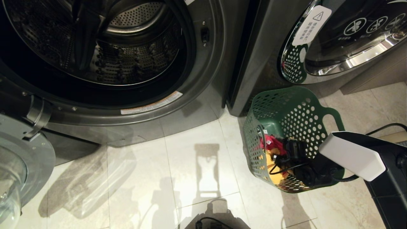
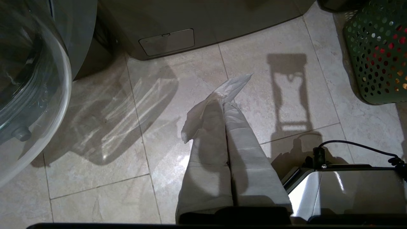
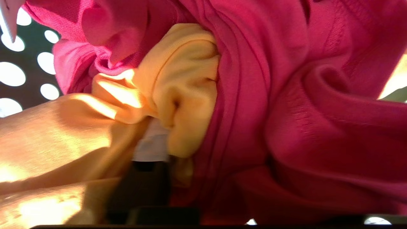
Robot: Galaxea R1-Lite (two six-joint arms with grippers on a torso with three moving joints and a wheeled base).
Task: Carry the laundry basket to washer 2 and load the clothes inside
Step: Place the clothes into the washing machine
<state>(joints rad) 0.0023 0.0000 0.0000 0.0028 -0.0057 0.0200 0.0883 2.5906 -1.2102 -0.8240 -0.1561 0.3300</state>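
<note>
Already the laundry basket (image 1: 286,127) sits on the floor right of the open washer (image 1: 105,54), drum empty; right claw (image 1: 279,159) is buried in its clothes (image 3: 254,95), grip unclear; left claw (image 2: 222,101) closed, idle.

A laundry room, probably in a home or a shared laundry. Two dark grey front-load washers (image 1: 203,105) fill the top of the head view, the left one's door open onto its perforated steel drum (image 1: 127,47). Pale marble-look floor tiles (image 1: 197,165) cover the bottom.
</note>
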